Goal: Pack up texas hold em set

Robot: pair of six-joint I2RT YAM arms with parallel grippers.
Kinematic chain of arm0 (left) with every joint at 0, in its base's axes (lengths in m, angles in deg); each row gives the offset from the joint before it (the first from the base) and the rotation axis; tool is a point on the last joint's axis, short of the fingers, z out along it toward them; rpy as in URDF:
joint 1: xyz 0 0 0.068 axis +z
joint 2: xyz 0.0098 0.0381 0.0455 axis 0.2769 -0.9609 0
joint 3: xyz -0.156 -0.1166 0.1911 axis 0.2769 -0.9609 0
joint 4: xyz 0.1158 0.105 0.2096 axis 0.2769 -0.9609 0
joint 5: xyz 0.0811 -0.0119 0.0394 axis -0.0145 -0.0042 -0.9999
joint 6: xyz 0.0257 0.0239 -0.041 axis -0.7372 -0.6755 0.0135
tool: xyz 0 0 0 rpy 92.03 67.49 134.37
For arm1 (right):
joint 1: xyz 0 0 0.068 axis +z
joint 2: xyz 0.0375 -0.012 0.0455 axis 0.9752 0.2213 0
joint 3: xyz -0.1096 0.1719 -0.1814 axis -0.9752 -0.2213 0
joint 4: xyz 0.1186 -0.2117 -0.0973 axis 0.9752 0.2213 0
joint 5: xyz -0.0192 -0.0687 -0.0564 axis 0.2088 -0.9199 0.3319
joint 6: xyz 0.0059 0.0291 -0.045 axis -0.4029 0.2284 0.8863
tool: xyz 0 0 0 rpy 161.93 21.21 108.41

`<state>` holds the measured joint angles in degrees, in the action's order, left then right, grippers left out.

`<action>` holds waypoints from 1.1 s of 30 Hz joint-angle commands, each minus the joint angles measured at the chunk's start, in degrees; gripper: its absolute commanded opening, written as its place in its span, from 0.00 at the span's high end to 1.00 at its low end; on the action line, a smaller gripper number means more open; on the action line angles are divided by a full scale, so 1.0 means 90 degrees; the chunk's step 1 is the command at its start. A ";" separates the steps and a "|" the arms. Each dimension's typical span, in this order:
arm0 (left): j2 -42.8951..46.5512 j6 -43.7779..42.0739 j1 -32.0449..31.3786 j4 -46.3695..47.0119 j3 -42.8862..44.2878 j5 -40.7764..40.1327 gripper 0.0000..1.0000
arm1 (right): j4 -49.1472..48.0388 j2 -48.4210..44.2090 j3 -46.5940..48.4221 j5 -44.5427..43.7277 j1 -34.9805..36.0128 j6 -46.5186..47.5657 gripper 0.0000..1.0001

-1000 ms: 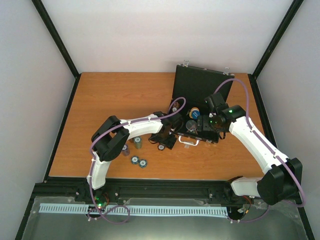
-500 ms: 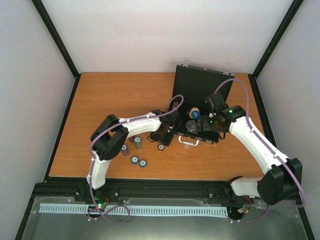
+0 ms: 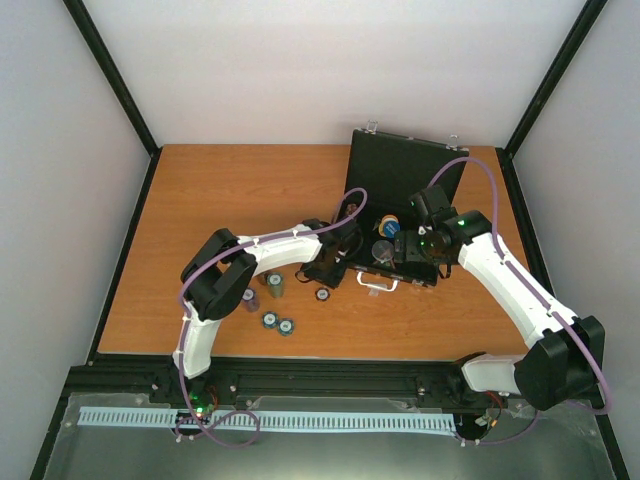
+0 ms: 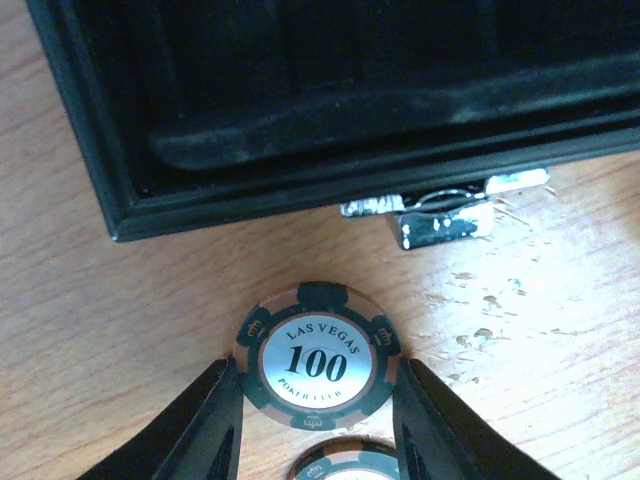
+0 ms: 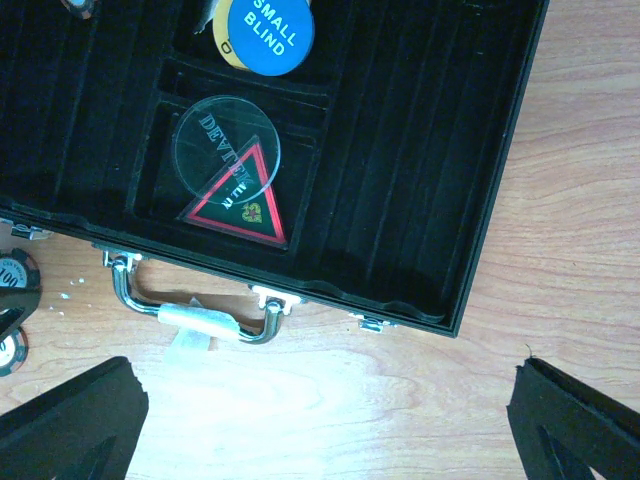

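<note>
Packing is at an early stage: loose chips (image 3: 270, 320) lie on the desk (image 3: 200, 200) at 8 o'clock from the open case (image 3: 400, 170). The left claw (image 4: 318, 368) brackets one chip (image 4: 318, 360) at its rim, firm grasp not confirmable. The case holds a blue disc (image 5: 265, 30) and, at 6 o'clock from it, a clear disc (image 5: 215, 130) overlapping a triangular token (image 5: 245, 208); the right claw (image 5: 330, 420) hangs spread wide and empty over the right part of the case.

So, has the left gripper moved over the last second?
Yes, slightly: seen from above, the left gripper has crept up toward the case's front left corner.
</note>
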<state>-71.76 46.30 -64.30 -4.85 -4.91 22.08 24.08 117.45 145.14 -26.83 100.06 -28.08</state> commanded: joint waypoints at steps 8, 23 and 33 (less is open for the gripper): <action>0.0013 -0.0017 0.0095 -0.0236 0.0014 -0.0480 0.71 | -0.0083 -0.0060 -0.0126 0.0014 -0.0067 -0.0067 0.00; 0.0568 -0.0058 0.0086 -0.0646 0.0377 -0.0648 0.68 | -0.0118 -0.0038 -0.0138 0.0031 -0.0060 -0.0076 0.00; 0.0396 -0.0106 0.0126 -0.0540 0.0403 -0.0607 0.11 | -0.0089 -0.0068 -0.0132 0.0034 -0.0061 -0.0070 0.00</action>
<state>-68.31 45.86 -63.95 -9.26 -3.56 16.46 23.45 117.45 144.25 -26.66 100.06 -28.13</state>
